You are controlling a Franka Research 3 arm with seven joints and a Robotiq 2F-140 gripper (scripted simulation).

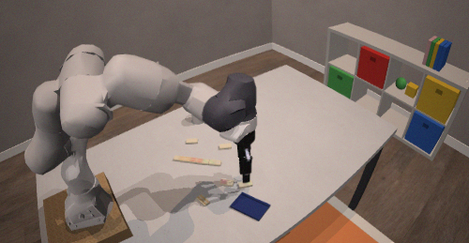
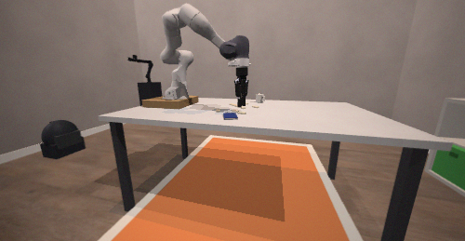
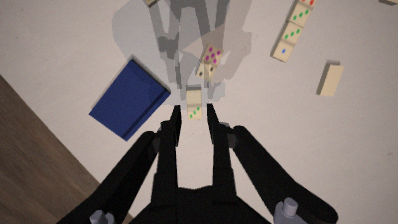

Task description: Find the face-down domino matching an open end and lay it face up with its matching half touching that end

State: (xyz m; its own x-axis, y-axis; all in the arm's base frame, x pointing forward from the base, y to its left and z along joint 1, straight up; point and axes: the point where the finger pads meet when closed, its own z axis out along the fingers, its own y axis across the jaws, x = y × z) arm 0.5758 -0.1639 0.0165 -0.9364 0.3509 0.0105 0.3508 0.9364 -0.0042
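My gripper is partly open, pointing down, its fingertips either side of a face-up domino with gaps on both sides. That domino has a blank half and a green three. A face-up domino with magenta five and black two lies close by. The line shows a blue-one end, green threes beside it, and red pips farther along; its other end is out of the wrist view. Two dominoes, one near the blue-one end and another, lie face down.
A blue tray lies near the front table edge. Another domino lies left of the tray in the top view, its face unclear. A white mug stands at the back.
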